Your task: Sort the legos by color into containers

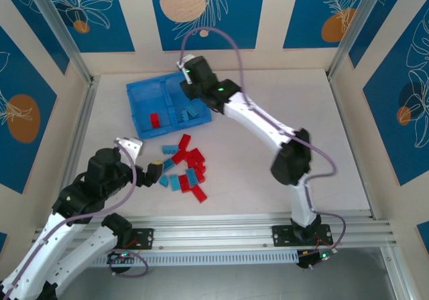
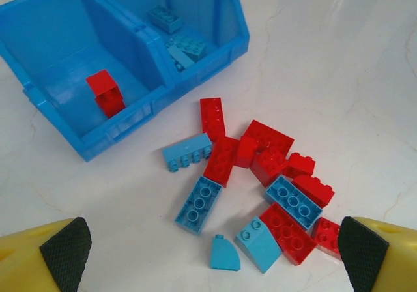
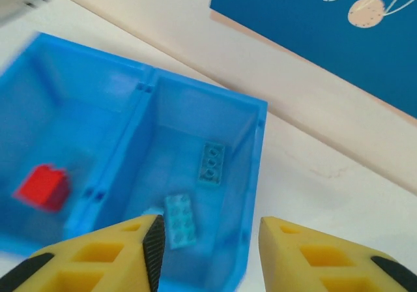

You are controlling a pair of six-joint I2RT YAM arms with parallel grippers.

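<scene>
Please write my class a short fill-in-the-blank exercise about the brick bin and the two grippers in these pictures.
1. The blue bin is divided into ___ compartments.
2. One compartment holds a single brick, coloured ___.
3. The right gripper hangs above the compartment of ___ bricks, its jaws empty.
4. Over the loose pile, the left gripper holds its jaws wide ___.
Missing words: two; red; light blue; open.

Bright, even light washed the white table (image 2: 339, 77); soft shadows only. The right wrist view came blurred, bin (image 3: 195, 109) smeared; left wrist view sharp.
</scene>
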